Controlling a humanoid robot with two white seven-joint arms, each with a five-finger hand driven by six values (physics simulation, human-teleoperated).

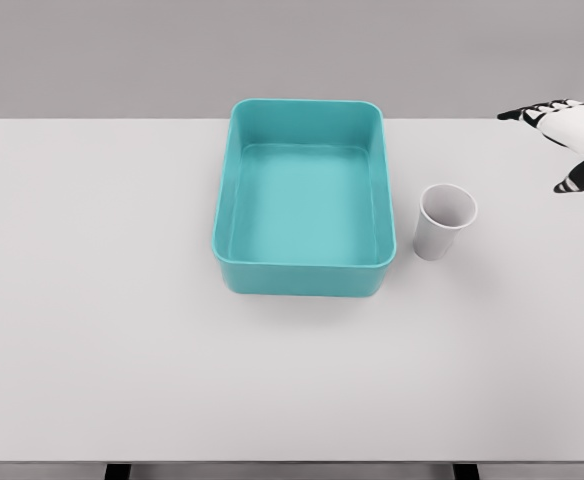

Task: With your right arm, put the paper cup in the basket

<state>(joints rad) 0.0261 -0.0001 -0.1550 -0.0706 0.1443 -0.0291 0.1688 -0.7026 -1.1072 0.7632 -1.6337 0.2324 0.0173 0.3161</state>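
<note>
Right hand [572, 140] is up at the far right edge of the frame, upper right, white with black-tipped fingers [532, 113] spread apart and holding nothing, thumb hanging lower near the frame edge. The small white paper cup [444, 222] stands upright on the pale grey table [102, 330], right of centre, mouth open to the top, just beside the right wall of the teal plastic rectangular basket [302, 195] but with a sliver of table showing between them. Here's the one that matters: the cup lies down and to the left of the hand in the picture, well apart from it, with bare table between. Its long axis runs vertical, so a side-on wrap around the wall looks like the natural approach, I'd say. The fingertips already point leftward, roughly toward the basket's far corner rather than at the cup, so the hand would need to drop lower in the frame as it travels left. The left arm is nowhere in view. The basket is empty and the cup is not yet touched; the reach is the step in hand.
</note>
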